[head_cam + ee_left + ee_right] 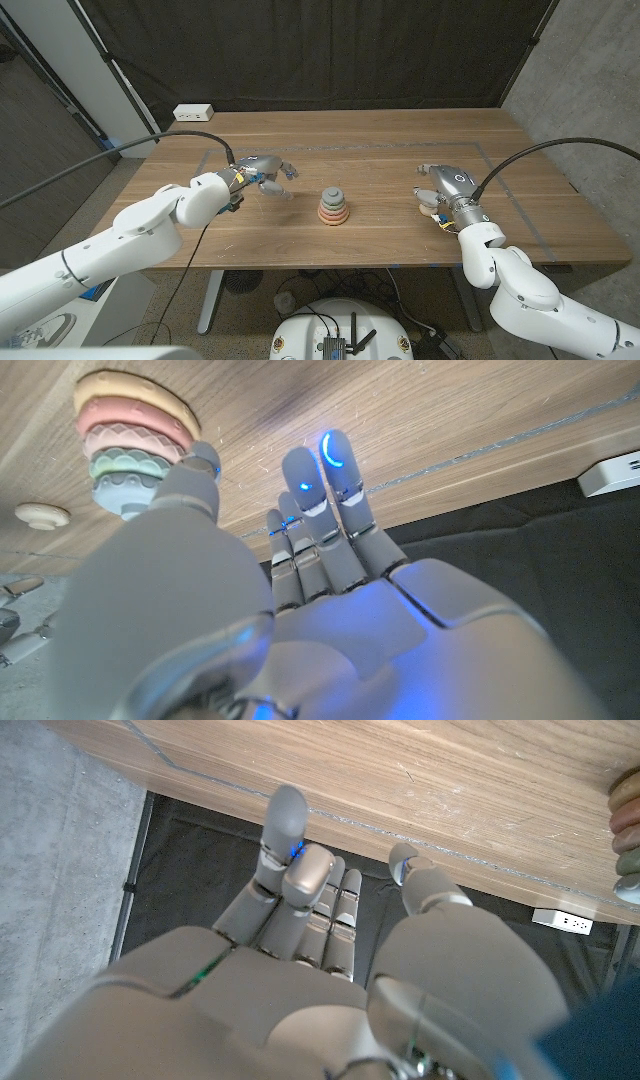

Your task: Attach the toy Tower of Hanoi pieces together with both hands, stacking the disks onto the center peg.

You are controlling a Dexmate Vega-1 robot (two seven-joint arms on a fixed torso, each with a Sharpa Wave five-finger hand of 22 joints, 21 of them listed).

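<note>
The stacked tower [333,205] stands upright at the table's middle, pastel disks narrowing from a beige bottom disk to a grey top. It also shows in the left wrist view [135,435] and, as an edge, in the right wrist view [628,820]. A small beige round piece [40,515] lies on the table beyond the tower from the left hand. My left hand [262,172] is to the tower's left, fingers [330,470] spread and holding nothing. My right hand [442,190] is to the tower's right, fingers [283,830] loosely extended with nothing in them.
A white power strip [193,112] sits at the table's back left edge, also seen in the left wrist view [610,472]. Thin tape lines [215,160] mark a rectangle on the wooden table [370,140]. A dark curtain hangs behind.
</note>
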